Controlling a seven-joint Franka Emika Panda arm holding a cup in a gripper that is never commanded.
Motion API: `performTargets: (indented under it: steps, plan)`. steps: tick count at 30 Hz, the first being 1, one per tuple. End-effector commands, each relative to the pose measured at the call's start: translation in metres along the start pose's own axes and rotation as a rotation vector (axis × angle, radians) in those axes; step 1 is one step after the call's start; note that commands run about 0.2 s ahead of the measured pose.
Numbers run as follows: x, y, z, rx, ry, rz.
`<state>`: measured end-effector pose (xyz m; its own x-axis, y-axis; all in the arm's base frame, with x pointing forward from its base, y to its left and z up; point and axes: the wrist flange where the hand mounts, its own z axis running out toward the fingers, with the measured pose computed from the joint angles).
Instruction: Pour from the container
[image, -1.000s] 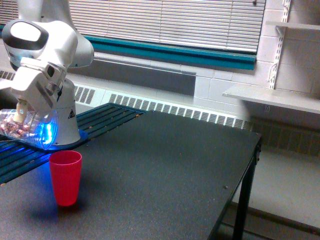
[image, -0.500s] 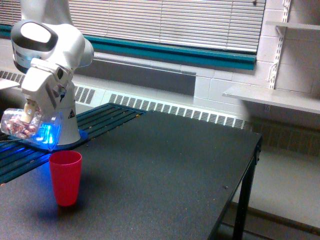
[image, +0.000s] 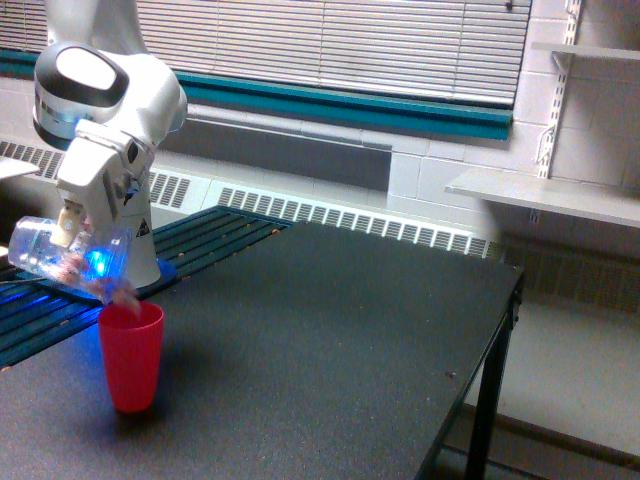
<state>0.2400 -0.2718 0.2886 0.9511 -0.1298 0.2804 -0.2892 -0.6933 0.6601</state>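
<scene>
The container (image: 52, 252) is a clear plastic cup lying on its side in the air, its mouth tipped down toward the exterior view's right. My gripper (image: 70, 228) is shut on it from the side. Small reddish pieces (image: 118, 292) spill from its mouth into the red cup (image: 130, 356), which stands upright on the black table (image: 330, 340) directly below. A blue light glows at the container's lower end.
The arm's white base (image: 140, 250) stands behind the red cup on a slatted dark platform (image: 210, 235). The table's edge (image: 500, 330) runs along the exterior view's right, with a drop to the floor beyond. A shelf (image: 540, 195) hangs on the wall.
The gripper has risen slightly and turned further, tipping the container's mouth lower. The pieces have slid from the container's closed end to its mouth and now fall into the red cup.
</scene>
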Motion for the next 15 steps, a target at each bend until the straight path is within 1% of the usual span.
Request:
performTargets:
  steps: [1,15]
  plan:
    - [0.0057,0.0067,-0.0033,-0.021,0.011,-0.014]
    - [0.0038,0.0070,-0.0045,-0.031,0.012,-0.025]
